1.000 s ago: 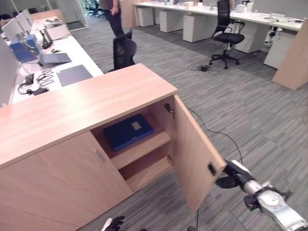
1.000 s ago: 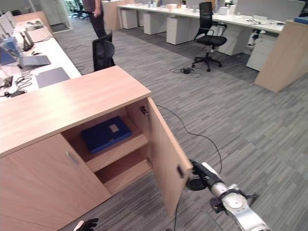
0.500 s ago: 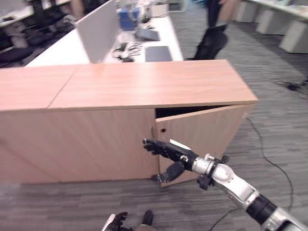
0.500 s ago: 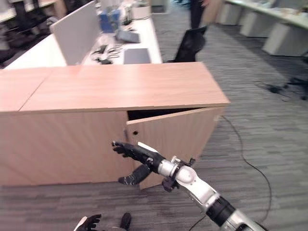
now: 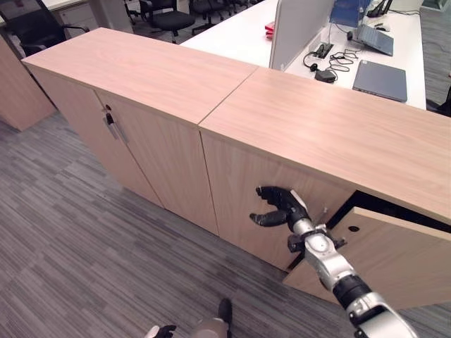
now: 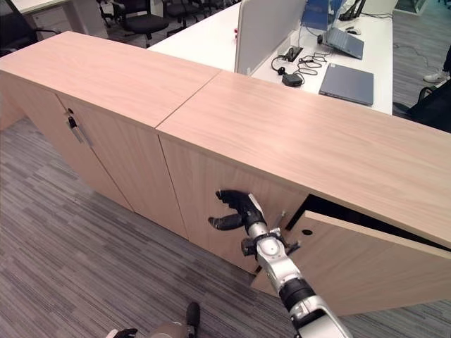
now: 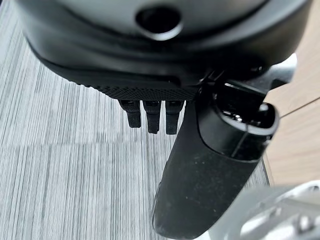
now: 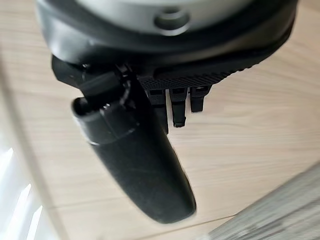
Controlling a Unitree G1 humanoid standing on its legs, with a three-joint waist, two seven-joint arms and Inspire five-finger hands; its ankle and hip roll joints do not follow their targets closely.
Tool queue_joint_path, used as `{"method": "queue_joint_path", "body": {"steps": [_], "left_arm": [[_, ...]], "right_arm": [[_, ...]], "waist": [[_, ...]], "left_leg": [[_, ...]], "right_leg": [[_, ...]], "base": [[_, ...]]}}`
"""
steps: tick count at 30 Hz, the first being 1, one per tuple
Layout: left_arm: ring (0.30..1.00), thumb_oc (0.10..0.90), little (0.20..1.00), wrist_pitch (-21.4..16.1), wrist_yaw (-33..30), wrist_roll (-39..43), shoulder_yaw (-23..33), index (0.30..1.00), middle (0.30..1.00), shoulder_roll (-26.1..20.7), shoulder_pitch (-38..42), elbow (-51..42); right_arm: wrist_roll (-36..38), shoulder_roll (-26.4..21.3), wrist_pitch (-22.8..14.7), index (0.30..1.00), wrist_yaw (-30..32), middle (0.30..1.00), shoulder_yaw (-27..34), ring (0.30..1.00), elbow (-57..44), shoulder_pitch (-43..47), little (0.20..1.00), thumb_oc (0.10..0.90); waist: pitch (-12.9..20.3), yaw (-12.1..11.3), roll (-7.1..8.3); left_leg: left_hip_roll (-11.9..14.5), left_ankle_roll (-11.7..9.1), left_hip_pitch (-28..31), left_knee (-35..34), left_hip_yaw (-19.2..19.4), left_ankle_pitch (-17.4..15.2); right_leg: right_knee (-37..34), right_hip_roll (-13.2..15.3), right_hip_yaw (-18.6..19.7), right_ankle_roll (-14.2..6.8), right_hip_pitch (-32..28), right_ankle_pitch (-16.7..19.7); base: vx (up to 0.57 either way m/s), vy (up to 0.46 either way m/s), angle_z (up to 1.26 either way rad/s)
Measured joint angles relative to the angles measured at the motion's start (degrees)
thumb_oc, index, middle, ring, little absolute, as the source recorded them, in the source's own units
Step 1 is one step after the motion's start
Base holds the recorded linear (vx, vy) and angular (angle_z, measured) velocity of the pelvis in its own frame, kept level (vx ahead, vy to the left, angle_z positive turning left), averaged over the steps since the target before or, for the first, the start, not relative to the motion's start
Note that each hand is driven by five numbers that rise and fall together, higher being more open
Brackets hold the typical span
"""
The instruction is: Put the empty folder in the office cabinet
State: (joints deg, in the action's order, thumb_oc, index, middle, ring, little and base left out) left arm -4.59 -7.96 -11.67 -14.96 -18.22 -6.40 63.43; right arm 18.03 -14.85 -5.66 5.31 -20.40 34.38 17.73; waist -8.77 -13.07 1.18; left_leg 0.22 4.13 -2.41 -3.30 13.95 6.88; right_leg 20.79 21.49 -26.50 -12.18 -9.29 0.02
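The right hand (image 5: pixel 276 205), fingers relaxed and empty, hovers before the closed door next to the nearly closed cabinet door (image 5: pixel 394 260), a stiff, light panel best pushed flat with the fingers near its free edge.

Cabinet door (image 5: pixel 394 257) ajar, narrow dark gap behind.

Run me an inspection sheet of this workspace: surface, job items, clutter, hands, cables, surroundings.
Surface: light wooden cabinet top, nothing seen on it.
Job's things: light wooden office cabinet door ajar, dark gap above it; folder cannot be seen.
Clutter: closed grey laptop and open laptop on the white desk behind.
Hands: right hand open, raised in front of the neighbouring closed cabinet door; left hand open over the floor.
Cables: black cables and headset on the desk.
Surroundings: grey striped carpet, grey desk divider, black office chairs.
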Motion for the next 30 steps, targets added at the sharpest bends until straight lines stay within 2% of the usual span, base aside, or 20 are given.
{"method": "queue_joint_path", "body": {"steps": [1,2,4,5,6,8,9,10,11,12,13,14,15,17,18,21,25,30], "left_arm": [[0.9,0.8,0.9,0.47,-0.06,-0.13,0.71,0.9,0.9,-0.22,-0.05,-0.31],[0.9,0.8,0.9,0.47,-0.09,-0.21,0.78,0.9,0.9,-0.46,-0.06,-0.4],[0.9,0.8,0.9,0.52,-0.17,-0.72,1.35,0.9,0.9,-1.2,1.54,-0.49],[0.9,0.8,0.9,0.55,-0.24,-1.08,1.76,0.9,0.9,-1.54,1.67,-0.87],[0.9,0.8,0.9,0.46,-0.32,-1.13,1.69,0.9,0.9,-2.08,2.21,-1.24],[0.9,0.8,0.9,0.41,-0.54,-1.09,1.95,0.9,0.9,-2.47,3.14,-0.99],[0.9,0.8,0.9,0.45,-0.46,-1.04,2.46,0.9,0.9,-2.55,4.27,-0.82],[0.9,0.8,0.9,0.54,-0.39,-0.99,2.84,0.9,0.9,-2.45,4.72,-0.97],[0.9,0.8,0.9,0.59,-0.39,-0.96,3.29,0.9,0.9,-2.13,5.1,-1.06],[0.9,0.8,0.9,0.24,-0.54,-0.94,3.66,0.9,0.9,-1.92,4.65,-1.33],[0.9,0.8,0.9,0.06,-0.51,-0.86,3.61,0.9,0.9,-1.76,4.81,-1.63],[0.9,0.8,0.9,-0.06,-0.47,-0.86,3.51,0.9,0.9,-1.39,4.76,-1.69],[0.9,0.8,0.9,-0.04,-0.28,-0.91,2.64,0.9,0.9,-0.75,4.53,-1.86],[0.9,0.8,0.9,-0.07,0.05,-0.97,-0.13,0.9,0.9,-0.55,3.63,-2.15],[0.9,0.8,0.9,-0.45,0.8,-1.0,-1.51,0.9,0.9,0.0,3.11,-2.18],[0.9,0.8,0.9,-0.46,1.67,-1.09,-3.04,0.9,0.9,1.13,3.09,-2.25],[0.9,0.8,0.9,-0.45,2.29,-1.06,-3.37,0.9,0.9,1.34,3.0,-2.18],[0.9,0.8,0.9,-0.44,2.82,1.12,-3.22,0.9,0.9,1.53,2.68,-2.25]], "right_arm": [[-0.02,0.14,-0.08,0.9,0.16,0.9,2.07,0.9,-0.65,-3.85,0.9,0.8],[-0.04,0.01,0.22,0.9,0.27,0.9,3.1,0.9,-0.44,-5.8,0.9,0.8],[-0.55,-0.5,-0.32,0.9,-0.1,0.9,4.97,0.9,-1.01,-12.29,0.9,0.8],[-1.95,-0.63,-0.1,0.9,-0.59,0.9,5.67,0.9,-0.62,-15.76,0.9,0.8],[-2.75,-1.5,0.97,0.9,-1.11,0.9,5.69,0.9,0.58,-19.06,0.9,0.8],[-4.4,-2.07,2.97,0.9,-1.25,0.9,5.62,0.9,3.85,-21.0,0.9,0.8],[-5.6,-2.31,3.37,0.9,-1.73,0.9,5.72,0.9,7.34,-21.92,0.9,0.8],[-6.37,-2.15,3.71,0.9,-1.91,0.9,6.1,0.9,8.37,-22.91,0.9,0.8],[-6.69,-1.74,3.71,0.9,-2.1,0.9,6.9,0.9,9.4,-24.22,0.9,0.8],[-6.74,-1.46,5.27,0.9,-2.39,0.9,6.95,0.9,10.97,-25.0,0.9,0.8],[-7.23,-1.35,5.21,0.9,-2.87,0.9,7.01,0.9,11.83,-25.02,0.9,0.8],[-7.77,-1.33,5.21,0.9,-3.24,0.9,7.04,0.9,12.89,-24.74,0.9,0.8],[-9.15,-1.46,5.09,0.9,-3.58,0.9,7.11,0.9,13.91,-24.69,0.9,0.8],[-10.15,-1.53,4.29,0.9,-3.89,0.9,7.17,0.9,16.91,-24.38,0.9,0.8],[-10.39,-1.7,4.56,0.9,-4.05,0.9,7.42,0.9,18.09,-23.27,0.9,0.8],[-11.3,-2.17,4.3,0.9,-4.03,0.9,7.77,0.9,20.24,-23.1,0.9,0.8],[-11.21,-2.25,4.4,0.9,-3.63,0.9,9.03,0.9,22.23,-22.17,0.9,0.8],[-9.44,-1.74,4.5,0.9,-2.7,0.9,11.8,0.9,24.56,-22.15,0.9,0.8]], "waist": [[-0.79,2.54,-1.06],[-0.96,3.72,-1.32],[-1.39,6.04,-1.93],[-1.27,7.22,-1.82],[-1.38,8.92,-2.06],[-1.33,10.69,-1.42],[-1.08,11.46,-0.6],[-1.05,12.56,-0.22],[-0.95,13.26,-0.1],[-0.71,12.96,0.29],[-0.48,12.79,0.54],[-0.43,13.06,0.41],[0.21,13.64,-0.31],[1.07,14.47,-1.2],[1.58,14.5,-1.9],[2.81,14.95,-2.44],[3.56,16.02,-2.52],[4.25,16.23,-2.82]], "left_leg": [[-0.6,1.22,2.59,-1.41,0.17,-0.06],[-0.93,1.66,3.08,-1.57,0.04,-0.5],[-1.22,1.85,4.03,-1.63,0.0,-1.5],[-1.29,1.9,4.74,-1.62,-0.17,-1.77],[-1.36,1.67,4.92,-1.62,0.11,-2.09],[-1.54,1.41,4.7,-1.62,0.16,-2.19],[-1.96,0.56,4.46,-1.61,1.72,-2.03],[-2.31,0.87,4.6,-1.64,1.79,-2.46],[-2.48,0.73,4.72,-1.62,1.53,-2.49],[-2.55,0.23,4.86,-1.63,1.97,-2.71],[-2.57,-0.25,5.16,-1.62,2.53,-2.69],[-2.17,-0.9,5.45,-1.62,2.75,-2.67],[-1.17,-2.05,5.69,-1.62,2.78,-2.69],[0.18,-2.98,5.84,-1.62,2.75,-2.74],[1.35,-3.95,6.3,-1.62,2.76,-2.72],[3.1,-5.33,6.74,-1.61,2.97,-2.83],[3.98,-6.09,7.09,-1.62,3.19,-3.07],[4.18,-6.75,8.11,-1.62,5.89,-3.74]], "right_leg": [[12.22,3.55,3.05,-3.23,4.91,5.38],[17.32,5.4,4.32,-4.14,8.15,6.98],[17.44,3.11,11.63,-4.04,12.38,0.9],[13.14,1.09,13.92,-3.68,12.94,-1.99],[4.92,-1.0,14.61,-3.18,13.22,-3.32],[-4.65,-3.11,14.76,-2.41,13.88,-3.06],[-11.5,-4.03,15.17,-1.51,14.72,-1.16],[-14.62,-4.22,15.22,-0.99,14.27,-0.09],[-14.67,-4.33,15.21,-0.42,14.1,0.66],[-15.13,-4.79,15.79,-0.15,13.59,1.1],[-16.21,-4.94,15.94,0.62,13.14,1.79],[-17.88,-5.47,15.9,1.5,12.72,4.02],[-19.26,-6.67,15.71,2.39,12.3,5.43],[-20.98,-8.27,15.71,2.66,11.36,5.62],[-22.4,-9.71,15.7,3.51,10.16,6.14],[-24.43,-11.69,15.71,4.84,9.35,6.56],[-25.44,-12.76,15.97,5.24,8.61,6.59],[-26.15,-13.01,17.99,5.59,8.72,6.9]], "base": [[0.08,0.143,0.02],[0.1,0.087,-0.01],[0.11,-0.015,0.02],[0.05,-0.051,0.06],[0.07,-0.093,0.05],[0.09,-0.12,-0.11],[0.06,-0.083,-0.26],[0.03,-0.052,-0.2],[0.03,-0.052,-0.1],[0.05,-0.078,-0.18],[0.06,-0.099,-0.32],[0.06,-0.106,-0.22],[0.04,-0.082,-0.16],[0.03,-0.071,-0.13],[0.04,-0.078,-0.12],[0.04,-0.1,-0.1],[0.04,-0.063,-0.08],[0.05,-0.066,-0.24]]}}
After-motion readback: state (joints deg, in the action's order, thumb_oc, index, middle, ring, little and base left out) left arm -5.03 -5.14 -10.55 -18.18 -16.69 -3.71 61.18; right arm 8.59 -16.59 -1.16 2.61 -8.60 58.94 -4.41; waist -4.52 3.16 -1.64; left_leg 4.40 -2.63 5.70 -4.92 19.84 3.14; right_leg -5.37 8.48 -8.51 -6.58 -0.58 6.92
